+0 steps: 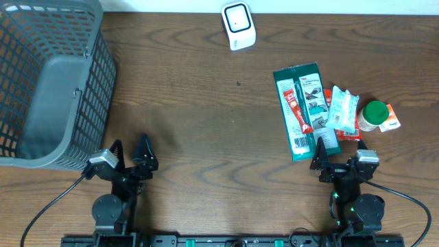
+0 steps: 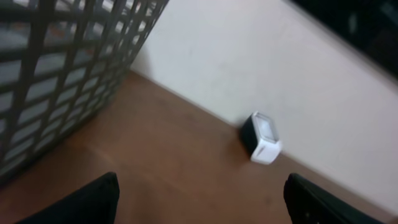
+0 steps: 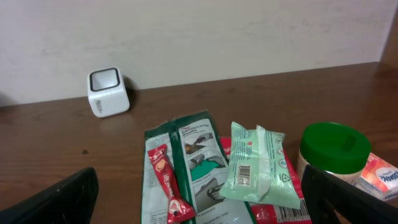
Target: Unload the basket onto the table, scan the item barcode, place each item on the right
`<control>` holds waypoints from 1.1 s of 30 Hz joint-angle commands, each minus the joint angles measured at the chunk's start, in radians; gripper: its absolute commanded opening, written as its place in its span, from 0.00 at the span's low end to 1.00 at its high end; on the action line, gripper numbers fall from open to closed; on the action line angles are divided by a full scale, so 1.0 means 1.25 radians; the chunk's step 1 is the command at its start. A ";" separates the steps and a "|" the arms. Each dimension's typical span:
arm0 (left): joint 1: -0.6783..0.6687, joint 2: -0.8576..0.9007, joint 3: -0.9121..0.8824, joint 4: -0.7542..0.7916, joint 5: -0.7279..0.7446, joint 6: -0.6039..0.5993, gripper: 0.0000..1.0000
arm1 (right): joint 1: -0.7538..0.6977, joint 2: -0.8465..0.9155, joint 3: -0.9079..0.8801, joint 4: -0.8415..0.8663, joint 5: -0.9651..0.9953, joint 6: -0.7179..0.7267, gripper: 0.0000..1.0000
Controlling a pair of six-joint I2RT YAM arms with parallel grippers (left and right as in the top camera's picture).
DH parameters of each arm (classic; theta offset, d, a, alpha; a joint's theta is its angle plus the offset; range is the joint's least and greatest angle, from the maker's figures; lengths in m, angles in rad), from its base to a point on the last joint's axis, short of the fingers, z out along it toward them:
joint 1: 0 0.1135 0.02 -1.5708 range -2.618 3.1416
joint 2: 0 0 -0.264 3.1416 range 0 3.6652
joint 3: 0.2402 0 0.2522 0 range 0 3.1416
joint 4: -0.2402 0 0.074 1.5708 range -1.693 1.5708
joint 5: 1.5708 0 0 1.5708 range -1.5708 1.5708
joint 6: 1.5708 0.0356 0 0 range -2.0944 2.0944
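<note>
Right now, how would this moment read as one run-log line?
phase: before pickup | left gripper: open, empty | right gripper: open, empty, near the green packet | scanner: far table edge | basket: left

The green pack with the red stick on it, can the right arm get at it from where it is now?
Probably yes. The right pincer is open and sits just at the near end of the green pack, with nothing between them. The red stick and wipes lie on top.
</note>
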 commanded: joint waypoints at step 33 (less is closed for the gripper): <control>0.003 -0.003 -0.002 -0.092 -0.002 0.370 0.85 | -0.008 -0.005 -0.001 -0.003 -0.001 -0.009 0.99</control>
